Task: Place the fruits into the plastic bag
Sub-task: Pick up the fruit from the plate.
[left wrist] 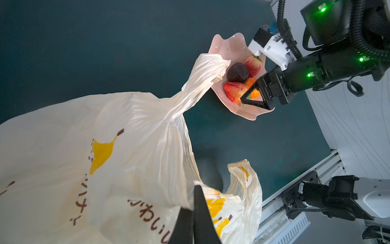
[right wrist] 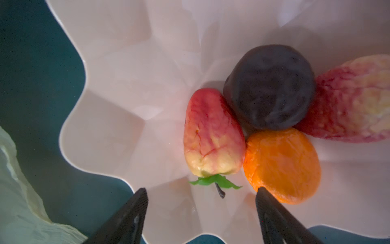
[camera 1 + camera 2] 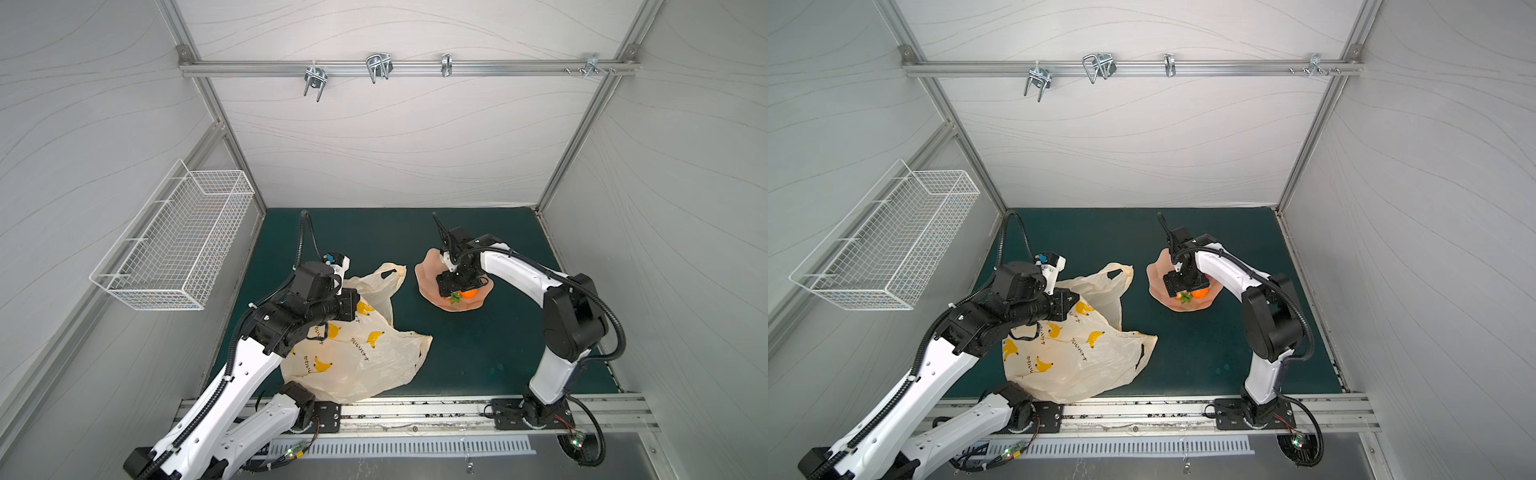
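1. Right gripper (image 2: 202, 193), seen from its own wrist camera, hangs with jaws apart and empty just over the pink dish (image 2: 118, 109). It straddles the green top of the nearer strawberry (image 2: 213, 135). One finger (image 2: 274, 215) stands right against the orange (image 2: 282, 164). We fear that closing here catches only leaf and stem, or shoves the orange. All four fruits touch, so one nudge could scatter the cluster. The dark round piece (image 2: 270, 86) shows whole, but the frame edge cuts off the farther strawberry (image 2: 348, 101).

2. From the left wrist camera, the left gripper (image 1: 193, 215) has its fingers together, clamped, as far as we can tell, on a fold of the plastic bag (image 1: 126, 147). The frame cuts the fingers short, so the bite itself is hard to judge. A twisted handle (image 1: 202, 80) stands in front of the dish and hides part of its rim. If the thin film slips, we expect the mouth to sag and a dropped fruit to land on the green mat (image 1: 84, 52). We cannot see inside the bag.

3. In both top views the bag lies on the mat on the left gripper's side, with the dish near it. The right arm (image 3: 519, 266) covers most of the dish, so only the orange and a green leaf show. Whether other fruits already sit in the bag we cannot tell.
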Robot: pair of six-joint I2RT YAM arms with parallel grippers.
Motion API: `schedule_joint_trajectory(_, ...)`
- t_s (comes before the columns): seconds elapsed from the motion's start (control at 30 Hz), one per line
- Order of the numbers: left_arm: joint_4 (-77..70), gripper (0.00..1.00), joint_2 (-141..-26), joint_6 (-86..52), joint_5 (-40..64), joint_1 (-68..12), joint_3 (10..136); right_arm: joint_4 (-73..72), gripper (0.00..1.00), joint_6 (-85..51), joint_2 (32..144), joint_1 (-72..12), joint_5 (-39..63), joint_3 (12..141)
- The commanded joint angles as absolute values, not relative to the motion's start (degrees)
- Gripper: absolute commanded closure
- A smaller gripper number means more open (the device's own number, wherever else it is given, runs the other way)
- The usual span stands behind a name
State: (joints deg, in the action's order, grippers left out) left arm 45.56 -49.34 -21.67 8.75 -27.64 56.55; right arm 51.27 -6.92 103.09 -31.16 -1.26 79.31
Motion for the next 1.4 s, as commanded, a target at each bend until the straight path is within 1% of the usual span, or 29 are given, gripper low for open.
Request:
schedule_joint_trajectory(0.0, 44.4, 1.0, -49.7, -21.6, 8.9, -27.6, 58.3, 50.9, 0.19, -5.2, 105.1, -31.2, -2.2, 80.8)
schedule_joint_trajectory(0.27, 44.6, 1.0, -50.0, -21.5, 8.9, -27.6, 58.7, 49.4, 0.23, -4.9, 109.1, -31.2, -3.0, 82.3)
schedule_joint_trajectory(0.63, 44.8, 1.0, -50.2, -21.5, 8.7, -27.6, 59.2, 47.9, 0.31, -6.0, 112.4, -31.2, -2.9, 83.0)
schedule_joint_trajectory(0.7, 44.8, 1.0, -50.3, -21.5, 8.7, -27.6, 59.3, 47.7, 0.33, -6.2, 112.5, -31.2, -2.9, 83.0)
schedule_joint_trajectory(0.8, 44.9, 1.0, -50.3, -21.5, 8.7, -27.6, 59.4, 47.6, 0.42, -6.6, 112.2, -31.2, -3.2, 83.0)
schedule_joint_trajectory(0.83, 44.8, 1.0, -50.4, -21.5, 8.7, -27.6, 59.4, 47.5, 0.44, -6.8, 111.8, -31.2, -3.1, 82.9)
schedule_joint_trajectory(0.97, 44.8, 1.0, -50.5, -21.5, 8.8, -27.5, 59.4, 47.5, 0.49, -7.4, 110.0, -31.2, -3.0, 83.3)
schedule_joint_trajectory(1.07, 44.8, 1.0, -50.5, -21.4, 8.7, -27.6, 59.4, 47.8, 0.49, -8.2, 107.8, -31.1, -2.4, 83.9)
schedule_joint_trajectory(1.17, 44.8, 1.0, -50.6, -21.4, 8.8, -27.5, 59.4, 47.8, 0.49, -10.0, 105.0, -30.1, 0.8, 84.4)
schedule_joint_trajectory(1.27, 44.7, 1.0, -50.6, -21.4, 9.0, -27.6, 59.3, 46.5, 0.49, -13.0, 101.7, -27.7, 6.8, 84.0)
schedule_joint_trajectory(1.33, 44.6, 1.0, -50.6, -21.4, 9.1, -27.6, 59.3, 44.2, 0.49, -16.1, 99.8, -25.1, 14.2, 83.0)
schedule_joint_trajectory(1.37, 44.6, 1.0, -50.6, -21.4, 9.1, -27.6, 59.3, 41.6, 0.49, -18.5, 98.7, -23.2, 19.7, 81.8)
